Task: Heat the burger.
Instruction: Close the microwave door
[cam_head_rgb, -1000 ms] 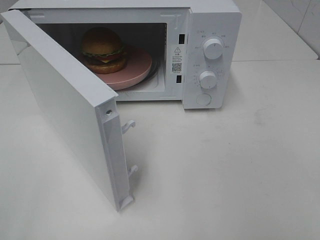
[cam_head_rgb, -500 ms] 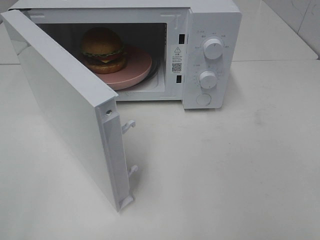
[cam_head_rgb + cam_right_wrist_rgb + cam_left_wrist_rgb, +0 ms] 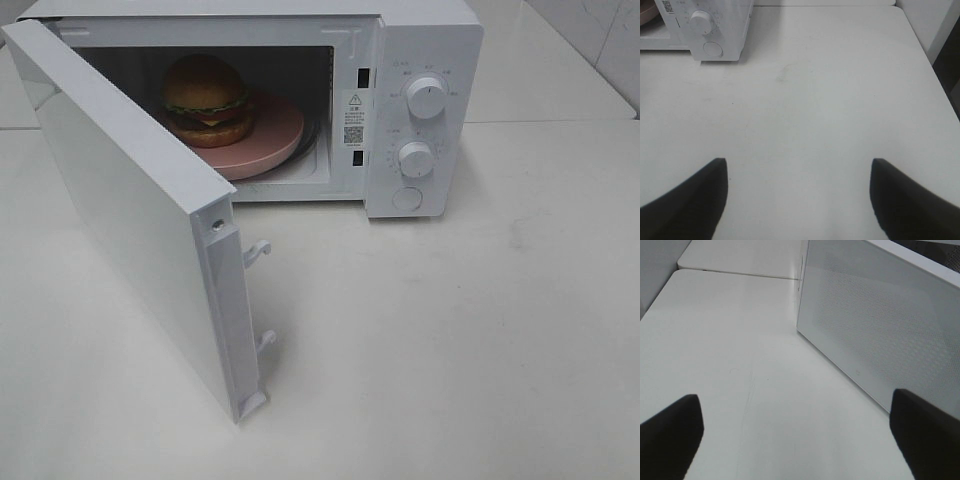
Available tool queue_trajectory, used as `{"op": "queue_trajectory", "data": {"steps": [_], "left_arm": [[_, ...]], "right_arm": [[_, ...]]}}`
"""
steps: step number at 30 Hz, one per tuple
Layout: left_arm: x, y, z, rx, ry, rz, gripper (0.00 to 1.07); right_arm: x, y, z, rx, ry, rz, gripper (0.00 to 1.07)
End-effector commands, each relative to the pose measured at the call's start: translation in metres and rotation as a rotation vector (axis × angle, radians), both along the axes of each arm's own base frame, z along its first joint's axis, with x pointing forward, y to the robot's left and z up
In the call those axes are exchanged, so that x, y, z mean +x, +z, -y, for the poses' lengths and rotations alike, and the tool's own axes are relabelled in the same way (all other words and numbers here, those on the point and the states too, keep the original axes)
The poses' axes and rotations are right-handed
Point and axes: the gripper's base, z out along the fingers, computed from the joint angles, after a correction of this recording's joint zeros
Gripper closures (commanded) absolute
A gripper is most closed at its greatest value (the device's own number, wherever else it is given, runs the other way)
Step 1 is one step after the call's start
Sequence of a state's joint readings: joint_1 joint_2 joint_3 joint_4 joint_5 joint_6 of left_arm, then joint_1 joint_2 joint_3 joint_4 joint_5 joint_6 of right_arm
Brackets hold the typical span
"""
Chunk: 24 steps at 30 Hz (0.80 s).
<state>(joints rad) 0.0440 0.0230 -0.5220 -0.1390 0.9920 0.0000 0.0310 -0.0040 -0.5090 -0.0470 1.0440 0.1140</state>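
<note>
Left wrist view: recorded the left gripper (image 3: 795,405) low over the table (image 3: 740,340), with its two dark fingers (image 3: 670,435) spread wide and only tabletop between them. Located it on the outer side of the open door (image 3: 880,325) of the microwave (image 3: 420,60), near that panel but apart from it. Noted a dotted mesh window (image 3: 890,315) across the door's outer face.

Right wrist view: recorded the right gripper (image 3: 799,165) likewise spread, dark fingers far apart, nothing pinched. Located it in front of the microwave, well apart from it, toward the control-panel side. Made out the lower knob (image 3: 702,22) and, just beneath it, the round button (image 3: 713,48).

Exterior high view: found the door swung wide from the hinge on the microwave's left side, free edge nearest the camera. Counted two white latch hooks (image 3: 257,250) projecting from that edge. Beyond the door, found the cavity (image 3: 300,70) exposed. Located the burger (image 3: 207,98) inside the microwave's cavity, upright on the pink plate (image 3: 275,135), toward the plate's left portion. Noted the plate's near-left rim hidden behind the door. To the right of the cavity, identified a sticker (image 3: 354,115) on the front frame, then the upper knob (image 3: 427,99) on the control panel above the lower knob and round button.
</note>
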Motion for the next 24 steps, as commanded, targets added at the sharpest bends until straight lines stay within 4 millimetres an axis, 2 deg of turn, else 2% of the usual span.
{"op": "queue_trajectory", "data": {"steps": [1,3,4,6,7,8,9,10,11,12,15,16,17,20,24], "left_arm": [[0.006,0.005,0.0,-0.005,0.005,0.015,0.21],[0.017,0.01,-0.001,-0.014,0.009,0.02,0.35],[0.017,0.01,-0.001,-0.014,0.009,0.02,0.35],[0.031,0.013,-0.002,-0.02,0.017,0.019,0.52],[0.031,0.013,-0.002,-0.02,0.017,0.019,0.52],[0.035,0.013,-0.002,-0.021,0.02,0.017,0.56],[0.045,0.013,-0.003,-0.023,0.026,0.012,0.65],[0.045,0.013,-0.003,-0.023,0.026,0.012,0.65],[0.049,0.013,-0.004,-0.025,0.029,0.007,0.71],[0.06,0.01,-0.004,-0.029,0.035,-0.009,0.85],[0.064,0.008,-0.005,-0.031,0.037,-0.019,0.91],[0.074,0.004,-0.005,-0.038,0.043,-0.029,1.03],[0.084,-0.001,-0.006,-0.054,0.051,-0.024,1.07],[0.095,-0.008,-0.007,-0.084,0.064,0.001,1.07],[0.104,-0.015,-0.008,-0.074,0.071,0.055,1.07]], "right_arm": [[-0.003,0.0,0.0,-0.005,-0.004,0.03,0.32],[-0.003,0.0,0.0,-0.005,-0.004,0.03,0.32],[-0.003,0.0,0.0,-0.005,-0.004,0.03,0.32],[-0.003,0.0,0.0,-0.005,-0.004,0.03,0.32],[-0.003,0.0,0.0,-0.005,-0.004,0.03,0.32],[-0.003,0.0,0.0,-0.005,-0.004,0.03,0.32],[-0.003,0.0,0.0,-0.005,-0.004,0.03,0.32],[-0.003,0.0,0.0,-0.005,-0.004,0.03,0.32],[-0.003,0.0,0.0,-0.005,-0.004,0.03,0.32],[-0.003,0.0,0.0,-0.005,-0.004,0.03,0.32],[-0.003,0.0,0.0,-0.005,-0.004,0.03,0.32],[-0.003,0.0,0.0,-0.005,-0.004,0.03,0.32],[-0.003,0.0,0.0,-0.005,-0.004,0.03,0.32],[-0.003,0.0,0.0,-0.005,-0.004,0.03,0.32],[-0.003,0.0,0.0,-0.005,-0.004,0.03,0.32]]}}
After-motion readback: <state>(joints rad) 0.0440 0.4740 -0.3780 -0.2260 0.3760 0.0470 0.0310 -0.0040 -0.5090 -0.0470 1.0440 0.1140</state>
